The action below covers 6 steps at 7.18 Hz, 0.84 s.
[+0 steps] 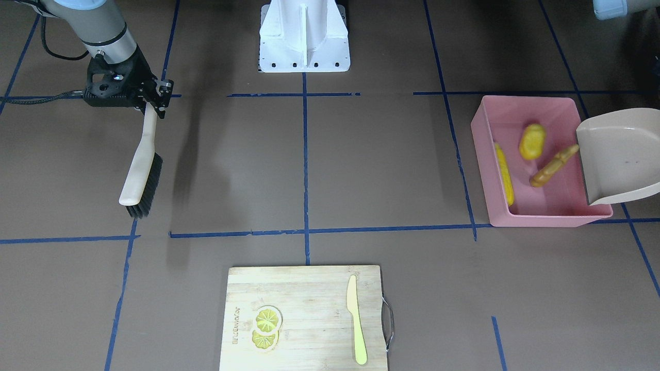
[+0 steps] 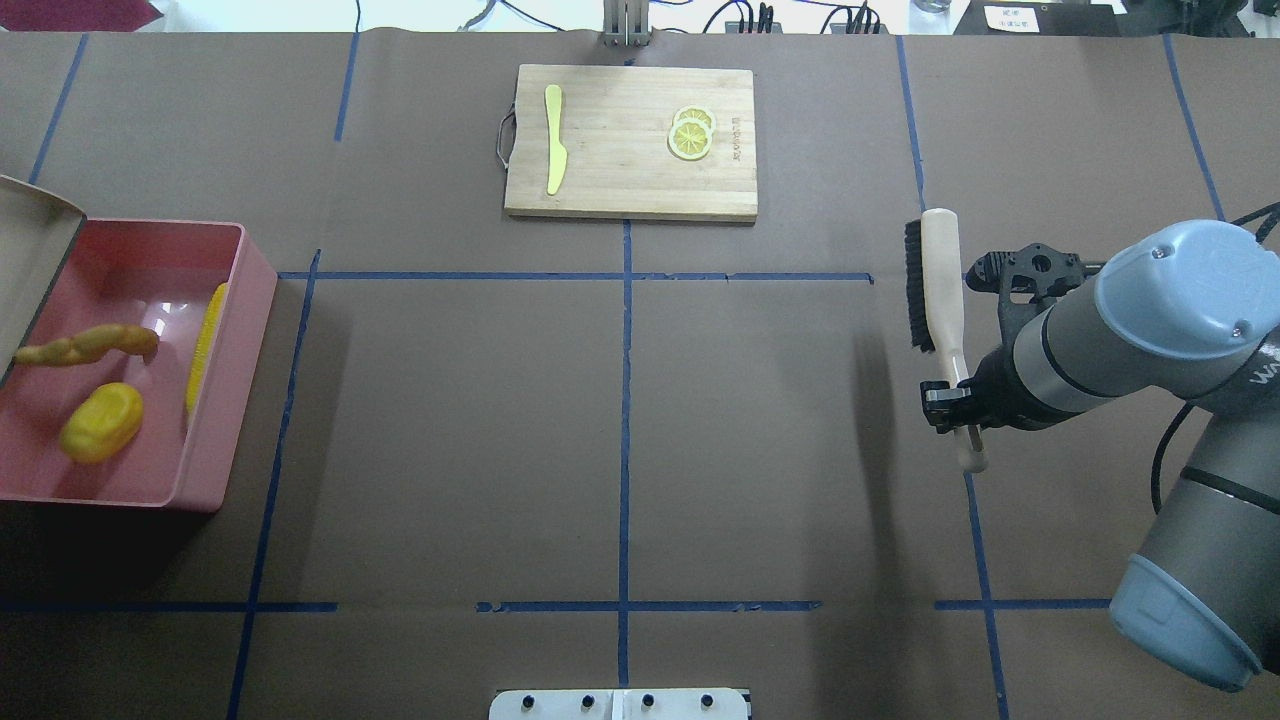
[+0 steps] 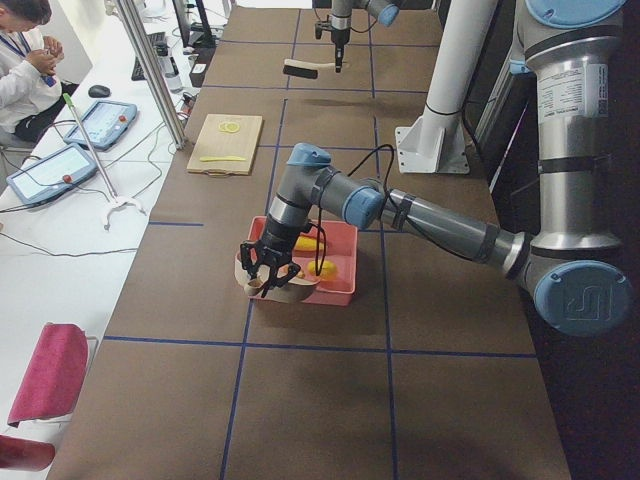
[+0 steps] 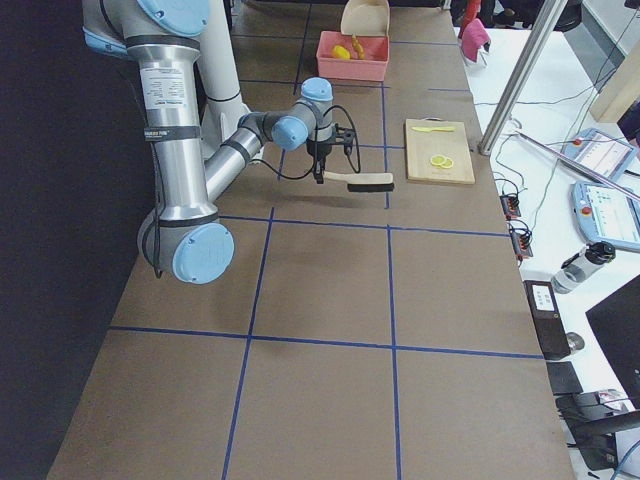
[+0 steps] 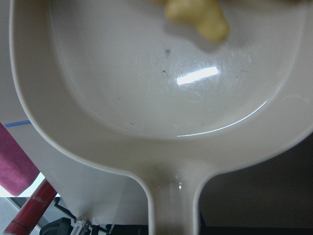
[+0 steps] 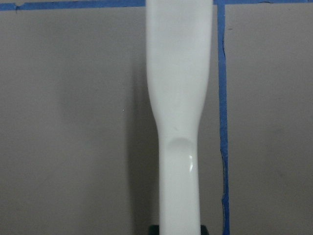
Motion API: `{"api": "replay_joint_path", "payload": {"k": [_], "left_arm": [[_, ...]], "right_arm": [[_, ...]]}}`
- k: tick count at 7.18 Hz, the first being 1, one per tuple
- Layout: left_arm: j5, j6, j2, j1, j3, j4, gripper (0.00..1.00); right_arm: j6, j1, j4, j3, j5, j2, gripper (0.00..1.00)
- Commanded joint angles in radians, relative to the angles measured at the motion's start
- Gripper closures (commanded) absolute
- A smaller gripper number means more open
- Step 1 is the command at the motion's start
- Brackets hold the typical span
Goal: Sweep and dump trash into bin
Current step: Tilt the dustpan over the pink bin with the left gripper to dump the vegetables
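Note:
The pink bin (image 1: 546, 219) stands at the robot's left end of the table, also in the overhead view (image 2: 225, 400). In it lie the corn cob (image 1: 504, 172), the potato-like lump (image 1: 532, 141) and the ginger root (image 1: 554, 166), whose end is at the lip of the beige dustpan (image 1: 619, 154). The dustpan is tilted over the bin. My left gripper (image 3: 268, 275) is shut on the dustpan's handle. My right gripper (image 1: 154, 100) is shut on the handle of the brush (image 1: 140, 170), held level above the table.
A wooden cutting board (image 1: 309, 293) with a yellow-green knife (image 1: 356, 319) and lemon slices (image 1: 266, 327) lies at the table's far middle. The white robot base (image 1: 304, 36) is at the near middle. An operator (image 3: 25, 60) sits beyond the table.

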Motion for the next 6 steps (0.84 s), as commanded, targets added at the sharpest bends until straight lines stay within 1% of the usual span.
{"api": "replay_joint_path", "payload": {"k": [1, 2, 3, 4, 5, 6], "left_arm": [[-0.054, 0.001, -0.004, 0.001, 0.008, 0.003, 0.66], [-0.206, -0.005, -0.03, 0.0, 0.019, 0.003, 0.66], [-0.301, -0.133, -0.047, -0.003, 0.009, 0.003, 0.66], [-0.432, -0.254, -0.063, -0.002, 0.009, 0.0, 0.66], [-0.575, -0.386, -0.116, -0.002, 0.006, 0.0, 0.66], [-0.628, -0.507, -0.194, 0.003, 0.003, 0.001, 0.65]], "right_arm": [[0.002, -0.002, 0.0, 0.002, 0.0, 0.002, 1.0], [0.003, -0.002, 0.002, 0.005, -0.002, 0.004, 1.0], [0.008, -0.002, 0.022, 0.002, -0.002, 0.01, 1.0], [0.009, -0.003, 0.028, -0.005, -0.003, 0.021, 1.0], [0.009, -0.003, 0.028, -0.003, -0.003, 0.022, 1.0], [0.011, -0.008, 0.028, -0.005, -0.003, 0.022, 1.0]]}}
